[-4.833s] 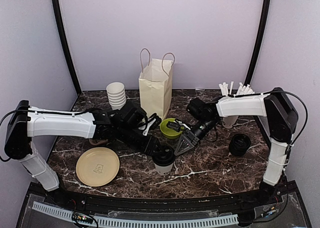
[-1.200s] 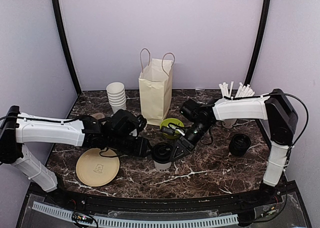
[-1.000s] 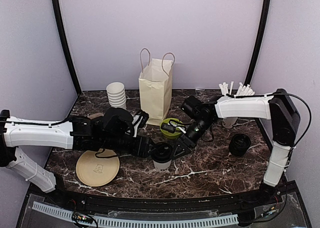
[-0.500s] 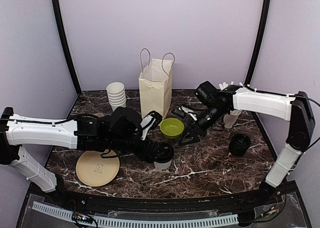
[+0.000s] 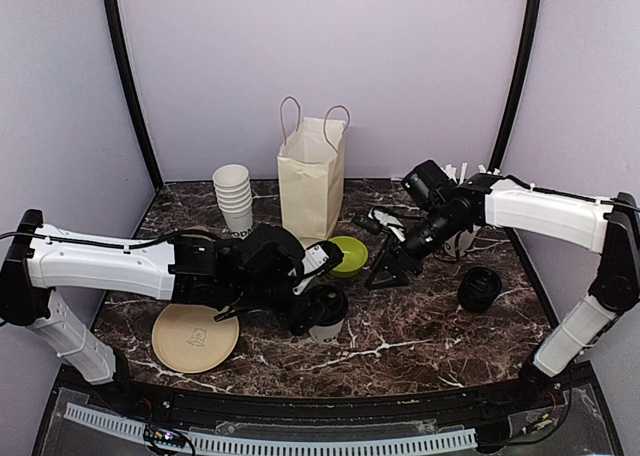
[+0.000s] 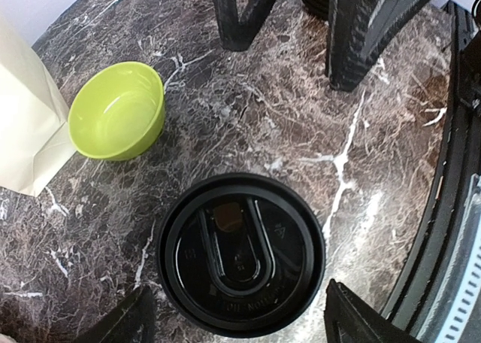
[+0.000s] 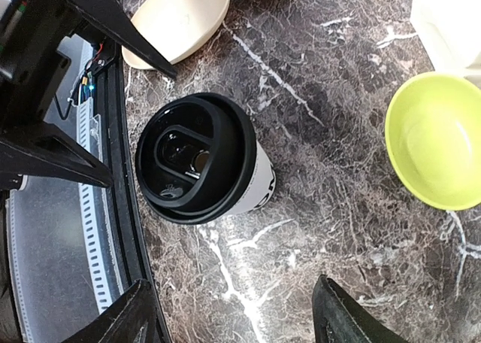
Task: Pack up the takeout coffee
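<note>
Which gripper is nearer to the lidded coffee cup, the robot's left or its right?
Left. The left gripper is at the coffee cup, open just short of its lid; the right gripper is apart, farther back and to the right.

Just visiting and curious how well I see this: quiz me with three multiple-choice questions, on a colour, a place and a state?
1. The bowl is: A green, B red, C blue.
2. Relative to the paper bag, the takeout coffee is: A inside, B outside on the table, C on top.
3. The left arm's fingers are: A open beside the coffee, B shut on the bowl, C shut on the bag.
Answers: A, lime green shows; B, it stands on marble; A, a gap shows between them.
</note>
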Controlling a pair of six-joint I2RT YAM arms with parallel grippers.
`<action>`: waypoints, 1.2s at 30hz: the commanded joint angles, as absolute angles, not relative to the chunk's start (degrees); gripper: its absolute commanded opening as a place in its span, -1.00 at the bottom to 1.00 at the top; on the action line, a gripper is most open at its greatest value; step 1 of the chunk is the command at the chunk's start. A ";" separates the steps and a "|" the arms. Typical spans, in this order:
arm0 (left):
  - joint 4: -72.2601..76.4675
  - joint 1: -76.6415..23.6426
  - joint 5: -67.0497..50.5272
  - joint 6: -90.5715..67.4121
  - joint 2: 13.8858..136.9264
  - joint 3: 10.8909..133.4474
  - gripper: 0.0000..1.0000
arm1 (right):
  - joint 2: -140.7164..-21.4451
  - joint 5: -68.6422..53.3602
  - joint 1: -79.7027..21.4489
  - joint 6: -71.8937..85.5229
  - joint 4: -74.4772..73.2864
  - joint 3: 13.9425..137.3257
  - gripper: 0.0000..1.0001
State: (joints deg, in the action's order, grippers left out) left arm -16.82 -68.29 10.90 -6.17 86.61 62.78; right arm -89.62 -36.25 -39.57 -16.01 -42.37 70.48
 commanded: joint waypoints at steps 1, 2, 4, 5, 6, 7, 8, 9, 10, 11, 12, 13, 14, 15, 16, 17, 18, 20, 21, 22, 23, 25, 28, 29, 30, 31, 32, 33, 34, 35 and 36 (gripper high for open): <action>-18.74 -68.55 12.71 -3.04 86.97 64.00 0.60 | -92.72 -37.58 -39.20 -14.78 -39.71 71.92 0.41; -18.47 -68.55 12.46 -3.02 86.87 63.86 0.60 | -94.17 -38.03 -39.16 -14.55 -40.14 73.11 0.40; -17.99 -68.55 11.96 -3.01 86.96 63.40 0.60 | -96.81 -39.10 -39.07 -13.91 -40.25 74.97 0.35; -17.83 -68.55 11.85 -2.97 87.07 63.18 0.60 | -98.11 -39.48 -39.03 -13.55 -40.19 75.73 0.33; -17.84 -68.55 11.99 -2.98 87.31 63.05 0.59 | -99.42 -40.05 -39.02 -13.27 -40.17 76.41 0.31; -17.91 -68.55 12.51 -3.07 87.56 62.87 0.60 | -100.55 -40.85 -38.96 -13.11 -40.12 76.90 0.31; -17.83 -68.55 13.37 -3.12 87.92 62.77 0.60 | -101.45 -41.83 -38.86 -12.75 -39.63 77.06 0.30; -17.77 -68.55 13.71 -3.20 88.08 62.58 0.59 | -102.12 -42.84 -38.79 -12.34 -39.11 77.14 0.30; -17.72 -68.55 13.93 -3.18 88.42 62.36 0.59 | -102.85 -43.84 -38.76 -12.07 -38.87 77.35 0.31; -17.57 -68.55 14.00 -3.17 88.55 62.25 0.59 | -103.52 -44.92 -38.76 -12.00 -38.85 77.54 0.32; -17.44 -68.55 14.20 -3.17 88.87 61.86 0.59 | -104.29 -45.87 -38.76 -11.83 -38.83 77.80 0.32; -17.17 -68.55 14.35 -3.23 89.04 61.65 0.59 | -104.96 -46.64 -38.79 -11.58 -38.77 77.98 0.32; -17.11 -68.55 14.68 -3.24 89.50 61.38 0.59 | -105.61 -47.11 -38.83 -11.33 -38.76 78.04 0.32; -17.18 -68.55 14.94 -3.38 89.70 61.19 0.58 | -106.23 -47.36 -38.77 -11.01 -38.50 78.05 0.32; -17.29 -68.55 15.27 -3.40 90.37 60.98 0.58 | -106.86 -47.67 -38.77 -10.77 -38.35 77.97 0.31; -17.62 -68.55 15.37 -3.38 90.67 60.94 0.57 | -107.47 -47.93 -38.82 -10.59 -38.36 77.84 0.30; -17.82 -68.55 15.27 -3.36 91.29 60.92 0.57 | -108.06 -48.12 -38.84 -10.32 -38.30 77.68 0.30; -18.56 -68.55 15.02 -3.47 92.38 60.85 0.56 | -109.08 -47.73 -38.85 -9.53 -38.19 77.46 0.29; -18.77 -68.55 14.89 -3.44 92.99 60.79 0.55 | -109.78 -47.04 -38.85 -8.97 -38.01 77.27 0.28; -19.33 -68.55 14.73 -3.52 93.34 60.77 0.54 | -110.38 -45.99 -38.89 -8.38 -37.94 77.19 0.26; -19.64 -68.55 14.70 -3.67 94.00 60.79 0.54 | -110.88 -44.66 -39.00 -7.71 -37.76 77.03 0.26; -20.87 -68.55 14.76 -4.00 95.03 60.66 0.53 | -112.12 -41.19 -39.25 -6.59 -37.80 76.74 0.24; -23.20 -68.55 14.64 -4.69 96.33 60.96 0.51 | -113.35 -39.63 -39.37 -6.37 -38.40 76.68 0.20; -23.69 -68.60 14.71 -4.85 96.66 61.56 0.50 | -113.08 -39.97 -39.37 -6.43 -38.51 76.72 0.20; -24.16 -68.68 14.83 -4.95 96.58 61.94 0.50 | -112.36 -40.25 -39.40 -6.57 -38.54 76.79 0.19; -24.03 -68.79 14.91 -4.89 95.93 62.51 0.50 | -111.47 -40.40 -39.38 -6.74 -38.62 76.98 0.19; -23.17 -68.88 14.88 -4.67 95.34 62.72 0.50 | -110.32 -40.36 -39.38 -7.09 -38.83 77.25 0.19; -22.57 -68.89 14.64 -4.58 94.08 63.21 0.51 | -109.15 -40.16 -39.32 -7.34 -39.12 77.64 0.20; -21.31 -68.90 14.44 -4.24 93.49 63.46 0.51 | -108.07 -39.68 -39.30 -7.79 -39.39 77.95 0.21; -20.81 -68.90 13.96 -4.10 92.43 64.18 0.51 | -106.86 -39.12 -39.29 -8.10 -39.73 78.11 0.21; -20.43 -68.91 13.70 -4.10 92.05 64.66 0.52 | -105.82 -38.56 -39.29 -8.49 -40.01 78.13 0.22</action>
